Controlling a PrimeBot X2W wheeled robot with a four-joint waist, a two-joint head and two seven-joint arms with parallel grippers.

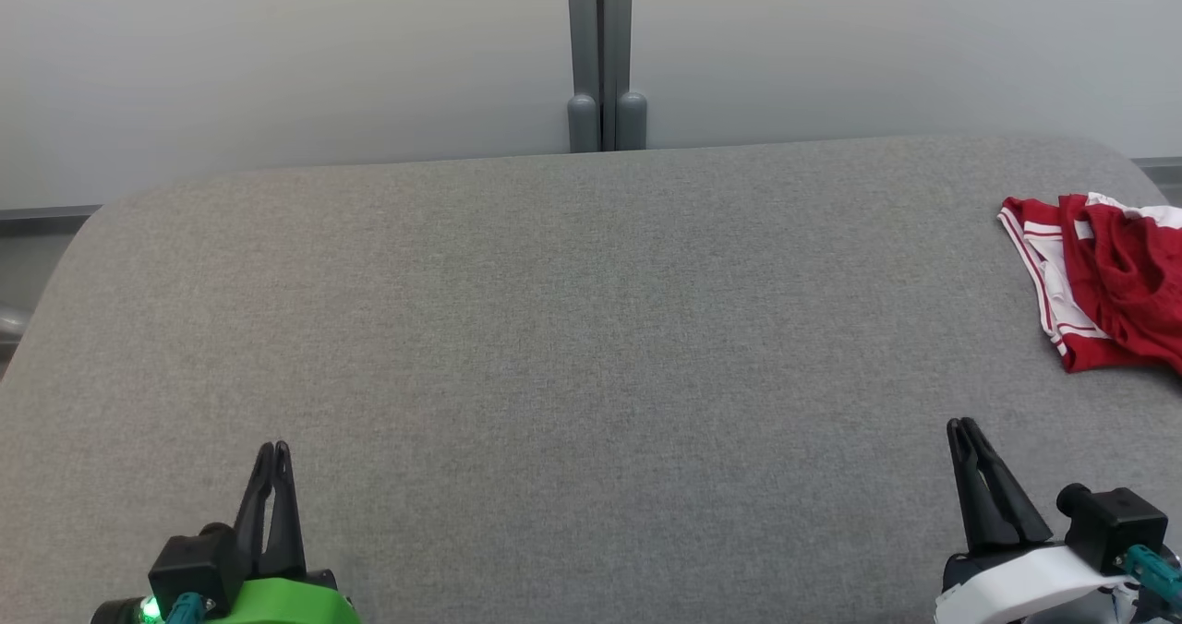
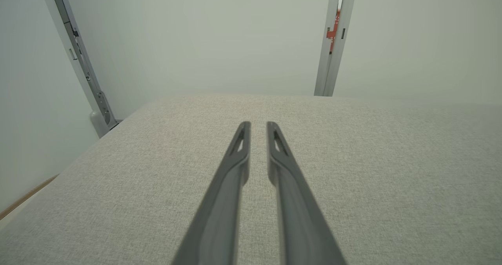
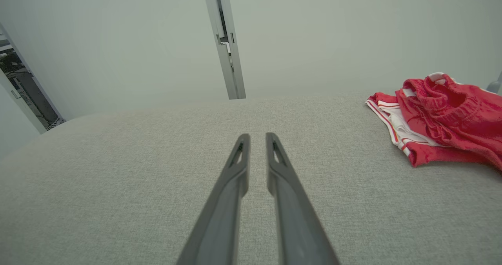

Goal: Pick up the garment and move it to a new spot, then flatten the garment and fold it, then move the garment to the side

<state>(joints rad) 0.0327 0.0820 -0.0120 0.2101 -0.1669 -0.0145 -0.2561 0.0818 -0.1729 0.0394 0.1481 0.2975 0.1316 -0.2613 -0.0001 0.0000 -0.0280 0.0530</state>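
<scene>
Fingers (image 2: 237, 163) of left gripper (image 1: 275, 447) and right gripper (image 1: 960, 423) narrowly apart, empty, tips forward, low over table (image 1: 591, 329).

It looks like a test room, a kind of lab. Plain white walls (image 1: 277, 52) join at grey metal posts (image 1: 600, 52), and a big grey cloth tabletop (image 1: 554, 329) stands in front.

The garment (image 1: 1113, 278) is red with white stripes, the table (image 1: 554, 329) grey.

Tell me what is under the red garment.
The red garment lies crumpled on the grey table, at its right side. Its folds cover the surface directly beneath, so anything under them is hidden.
</scene>
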